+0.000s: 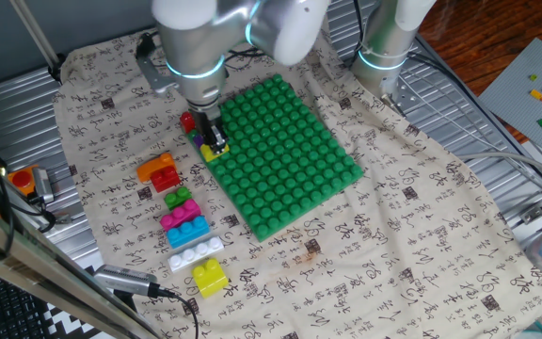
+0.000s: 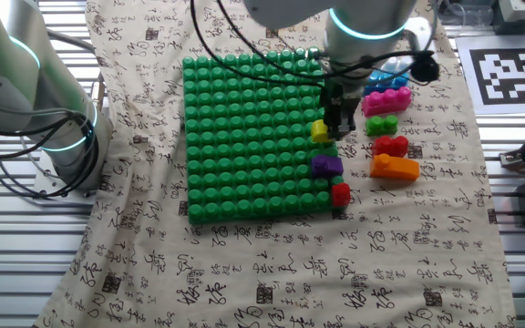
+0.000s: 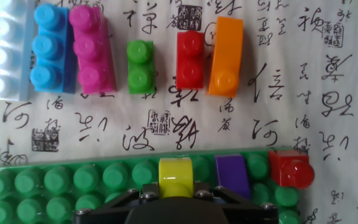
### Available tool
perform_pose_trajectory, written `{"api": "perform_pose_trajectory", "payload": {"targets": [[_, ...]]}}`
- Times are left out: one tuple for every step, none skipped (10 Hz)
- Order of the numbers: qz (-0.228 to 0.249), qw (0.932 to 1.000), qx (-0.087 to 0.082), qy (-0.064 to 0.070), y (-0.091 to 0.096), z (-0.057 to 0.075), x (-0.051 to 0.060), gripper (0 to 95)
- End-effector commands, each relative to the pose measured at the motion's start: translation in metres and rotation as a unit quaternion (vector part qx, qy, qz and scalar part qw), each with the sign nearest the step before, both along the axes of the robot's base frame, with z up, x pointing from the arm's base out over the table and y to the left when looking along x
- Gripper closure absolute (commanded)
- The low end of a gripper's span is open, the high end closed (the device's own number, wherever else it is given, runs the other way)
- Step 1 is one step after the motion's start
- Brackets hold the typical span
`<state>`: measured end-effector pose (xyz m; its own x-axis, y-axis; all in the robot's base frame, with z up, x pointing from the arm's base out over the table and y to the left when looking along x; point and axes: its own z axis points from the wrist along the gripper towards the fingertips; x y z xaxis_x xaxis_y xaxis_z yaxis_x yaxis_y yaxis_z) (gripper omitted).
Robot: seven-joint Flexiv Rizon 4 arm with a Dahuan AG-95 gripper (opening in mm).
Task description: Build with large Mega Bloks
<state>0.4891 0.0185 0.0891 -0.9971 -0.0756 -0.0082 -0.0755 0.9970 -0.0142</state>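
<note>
My gripper (image 3: 176, 191) stands over the left edge of the big green baseplate (image 1: 294, 155), its fingers close on both sides of a yellow Mega Blok (image 3: 176, 175) that sits on the plate's edge row. A purple brick (image 3: 232, 177) and a red brick (image 3: 289, 172) sit beside it on the same edge. In the other fixed view the gripper (image 2: 335, 129) hides part of the yellow brick (image 2: 319, 132). Loose on the cloth lie orange (image 3: 225, 59), red (image 3: 190, 59), green (image 3: 140, 65), pink (image 3: 91, 53), blue (image 3: 51, 53) and white (image 3: 8, 56) bricks.
Another yellow brick (image 1: 209, 276) lies at the end of the loose row. My own arm's base (image 1: 384, 47) stands behind the baseplate. A grey plate with tiny bricks (image 1: 539, 89) lies far right. An orange device (image 1: 26, 179) sits at the left edge.
</note>
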Motion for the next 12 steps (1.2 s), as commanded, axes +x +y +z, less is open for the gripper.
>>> {"api": "perform_pose_trajectory", "payload": {"targets": [[0.002,1.0,0.001,-0.003,-0.001,-0.004,-0.003,95.0],[0.001,1.0,0.0,-0.004,-0.001,-0.007,-0.005,95.0],[0.0,1.0,0.001,-0.008,0.0,-0.011,-0.007,95.0],[0.001,1.0,0.001,-0.01,0.0,-0.014,-0.008,95.0],[0.0,0.9999,0.0,-0.011,0.002,-0.016,-0.008,95.0],[-0.001,0.9999,0.0,-0.012,0.003,-0.018,-0.008,95.0],[0.0,0.9999,0.0,-0.014,0.004,-0.019,-0.008,95.0],[0.0,0.9999,0.0,-0.015,0.004,-0.02,-0.008,95.0],[0.003,0.9998,0.0,-0.018,0.003,-0.022,-0.009,95.0],[0.005,0.9998,0.0,-0.021,0.003,-0.023,-0.01,95.0],[0.006,0.9997,0.0,-0.025,0.003,-0.024,-0.01,95.0],[0.007,0.9997,0.0,-0.025,0.003,-0.024,-0.01,95.0]]}}
